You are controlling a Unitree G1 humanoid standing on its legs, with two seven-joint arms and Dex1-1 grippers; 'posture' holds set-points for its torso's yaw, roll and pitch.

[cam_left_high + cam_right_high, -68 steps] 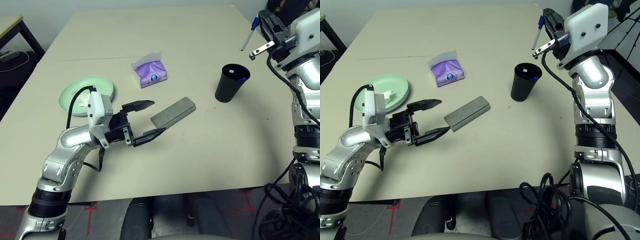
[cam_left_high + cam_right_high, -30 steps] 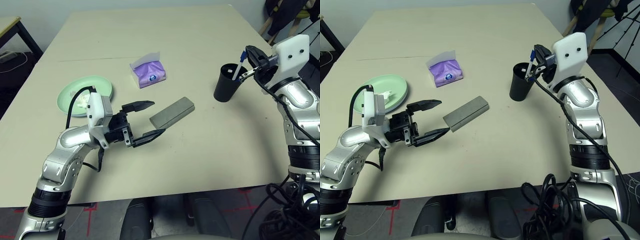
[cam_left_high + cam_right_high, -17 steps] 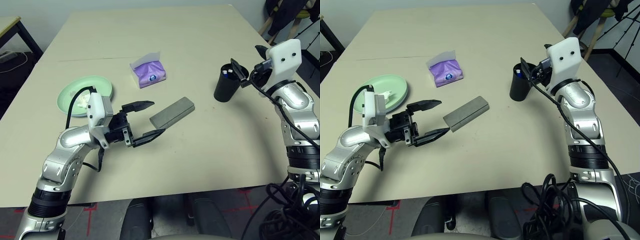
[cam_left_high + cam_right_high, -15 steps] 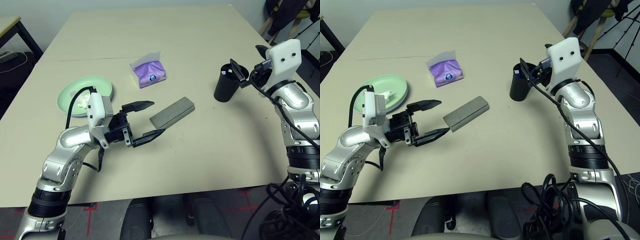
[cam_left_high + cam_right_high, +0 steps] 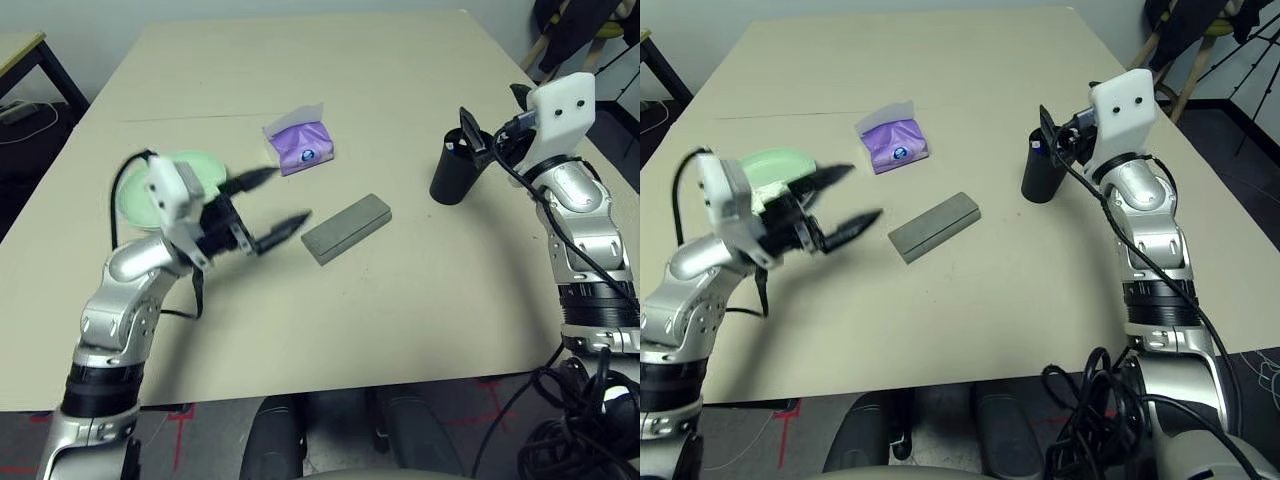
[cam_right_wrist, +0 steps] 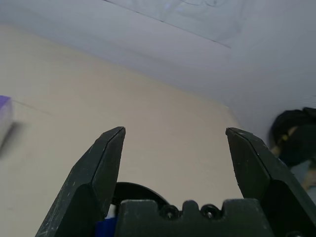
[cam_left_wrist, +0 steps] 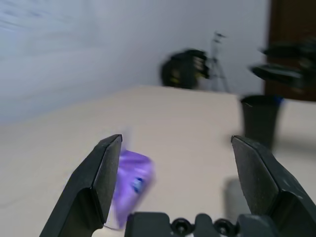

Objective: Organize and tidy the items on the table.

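So the grey glasses case (image 5: 346, 228) is lying mid-table, just right of the left gripper (image 5: 262, 203), with its long axis running diagonally from near-left to far-right. The left arm is way nearer to it than the right one. That gripper is hanging wide open and empty, fingers pointing right toward the case. The case looks like a matte, hard oblong block. The right gripper (image 5: 1052, 133) is sitting spread open and empty over the black cup (image 5: 452, 174), a smooth tapered tumbler at the table's (image 5: 400, 300) right side.
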